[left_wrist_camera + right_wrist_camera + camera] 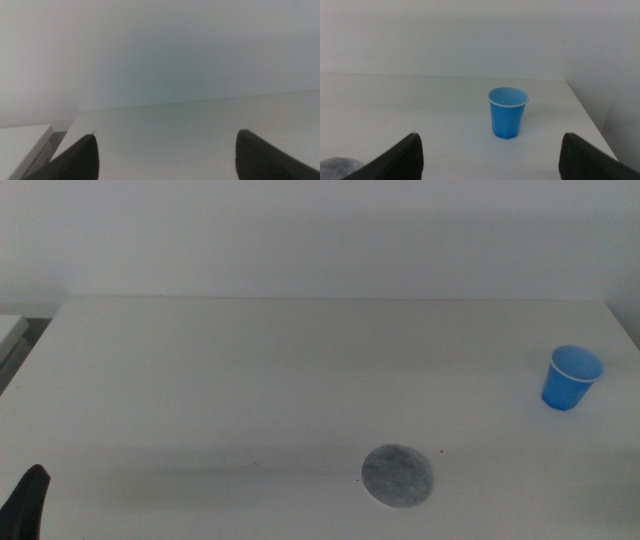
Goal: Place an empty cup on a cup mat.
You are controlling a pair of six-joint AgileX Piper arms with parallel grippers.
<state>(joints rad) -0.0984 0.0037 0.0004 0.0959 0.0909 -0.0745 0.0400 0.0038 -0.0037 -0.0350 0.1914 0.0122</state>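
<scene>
The cup [572, 378] stands upright and alone near the right edge of the table [250, 380], bright blue plastic, tapering to a narrower base, faintly faceted down its sides, with a pale rim around an empty mouth. The right wrist view looks straight at it [508, 113]. Well apart from it, toward the front middle of the table, lies the cup mat [398, 476], a flat round disc of speckled grey. The tabletop is smooth, matte white; a plain pale wall [320, 230] rises behind it.

The right gripper [490, 150] has its ribbed dark jaws spread wide with nothing between them, the cup some way ahead. The left gripper [165, 152] waits at the front left corner, jaws also wide apart and empty, only a dark tip [25, 500] showing in the middle view.
</scene>
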